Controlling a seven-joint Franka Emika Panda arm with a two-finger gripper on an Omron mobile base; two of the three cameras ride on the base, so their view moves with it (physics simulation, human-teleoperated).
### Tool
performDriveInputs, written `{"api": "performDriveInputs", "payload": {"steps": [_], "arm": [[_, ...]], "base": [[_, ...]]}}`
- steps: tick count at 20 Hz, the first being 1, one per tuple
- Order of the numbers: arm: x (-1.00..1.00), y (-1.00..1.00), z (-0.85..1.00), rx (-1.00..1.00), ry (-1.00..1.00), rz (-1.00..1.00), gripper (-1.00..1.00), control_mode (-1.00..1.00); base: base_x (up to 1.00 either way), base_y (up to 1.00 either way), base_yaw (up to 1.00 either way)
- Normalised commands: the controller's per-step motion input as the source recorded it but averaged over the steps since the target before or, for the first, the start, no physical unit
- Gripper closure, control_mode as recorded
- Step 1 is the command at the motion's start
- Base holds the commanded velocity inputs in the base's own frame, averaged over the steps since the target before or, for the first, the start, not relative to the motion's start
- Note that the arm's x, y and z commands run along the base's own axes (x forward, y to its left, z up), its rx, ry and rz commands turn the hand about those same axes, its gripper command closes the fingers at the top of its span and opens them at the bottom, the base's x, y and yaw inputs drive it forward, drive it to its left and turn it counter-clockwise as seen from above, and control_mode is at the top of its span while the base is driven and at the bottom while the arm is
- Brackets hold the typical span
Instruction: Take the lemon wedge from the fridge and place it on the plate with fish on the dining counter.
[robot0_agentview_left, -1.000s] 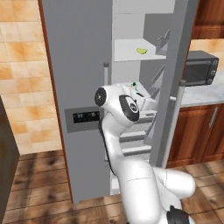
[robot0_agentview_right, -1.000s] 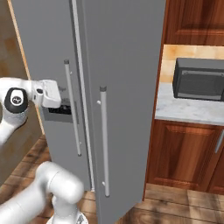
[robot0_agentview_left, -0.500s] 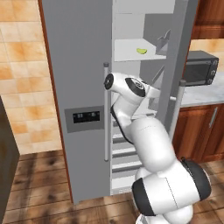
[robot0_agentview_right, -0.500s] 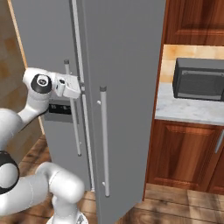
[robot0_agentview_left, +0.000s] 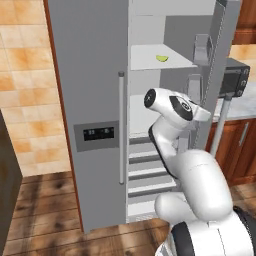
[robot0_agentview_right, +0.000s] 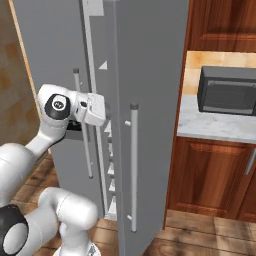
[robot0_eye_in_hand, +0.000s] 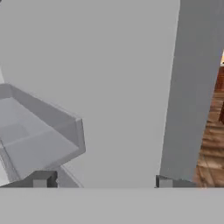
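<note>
The grey fridge (robot0_agentview_left: 90, 75) has its right door (robot0_agentview_left: 226, 45) swung open. On a white upper shelf (robot0_agentview_left: 150, 62) lies the tiny yellow-green lemon wedge (robot0_agentview_left: 161, 58). My arm reaches into the opening below that shelf, and the white hand (robot0_agentview_right: 94, 108) slips through the gap between the doors. In the hand view my gripper (robot0_eye_in_hand: 104, 181) is open with nothing between its fingertips (robot0_eye_in_hand: 43, 180), facing the door's grey inner side and a door bin (robot0_eye_in_hand: 48, 135). The plate with fish and the dining counter are out of view.
A dark microwave (robot0_agentview_right: 227, 90) stands on a pale counter top (robot0_agentview_right: 210, 122) over dark wooden cabinets (robot0_agentview_right: 215, 175), right of the fridge. Lower white shelves (robot0_agentview_left: 145, 160) fill the compartment. The closed left door carries a bar handle (robot0_agentview_left: 121, 130) and display panel (robot0_agentview_left: 97, 133).
The arm has swung right, from in front of the closed left door into the open fridge compartment. The lemon wedge has not moved.
</note>
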Motion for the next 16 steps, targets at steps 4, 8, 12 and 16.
{"api": "performDriveInputs", "payload": {"steps": [4, 8, 12, 16], "arm": [[-0.61, -1.00, -0.37, 0.00, 0.00, -0.12, -1.00, -1.00], [-0.14, -1.00, -0.30, 0.00, 0.00, -0.16, -1.00, -1.00], [-0.07, -1.00, -0.01, 0.03, -0.05, -0.04, -1.00, -1.00], [0.00, -0.86, 0.00, 0.15, 0.00, 0.08, -1.00, -1.00]], "base": [[0.00, 0.00, 0.00], [0.00, 0.00, 0.00], [0.00, 0.00, 0.00], [0.00, 0.00, 0.00]]}}
